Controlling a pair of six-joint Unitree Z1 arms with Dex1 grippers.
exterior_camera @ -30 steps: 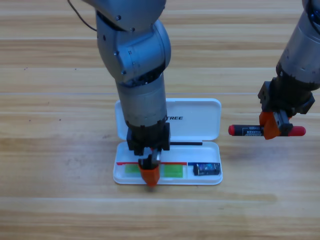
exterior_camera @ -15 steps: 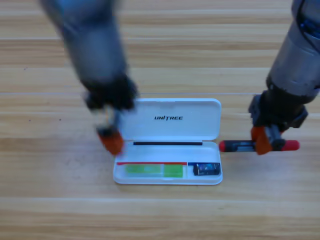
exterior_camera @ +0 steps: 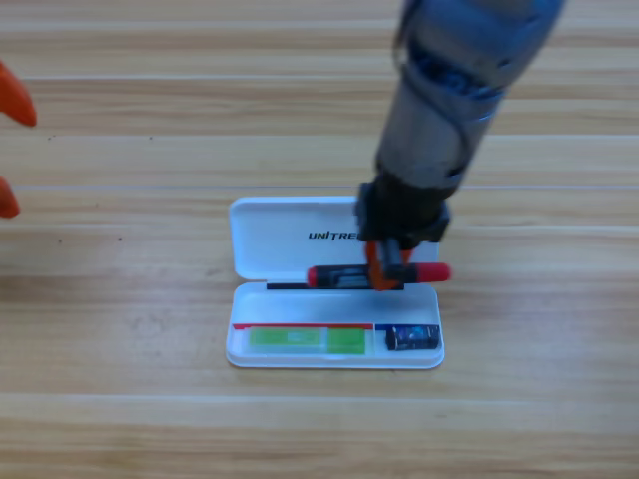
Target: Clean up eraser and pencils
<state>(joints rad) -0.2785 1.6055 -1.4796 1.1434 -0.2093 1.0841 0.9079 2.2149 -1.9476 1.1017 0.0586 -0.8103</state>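
The white case [exterior_camera: 260,239] lies open in the middle of the table. The light green pencil [exterior_camera: 300,340] rests in its lower tray, and the dark eraser [exterior_camera: 412,337] sits in the tray's right compartment. My right gripper [exterior_camera: 385,269] hangs over the case's hinge line, shut on the black pencil with red ends [exterior_camera: 349,274], which lies level across the case. My left gripper [exterior_camera: 8,150] has drawn back to the left edge of the picture, where only its two orange jaw tips show, apart from each other.
The case's lid carries a printed name and lies flat behind the tray. Wooden table [exterior_camera: 539,379] surrounds the case on all sides.
The right gripper has carried the black and red pencil leftward from beside the case to above it. The left gripper has drawn away from the case to the left edge.
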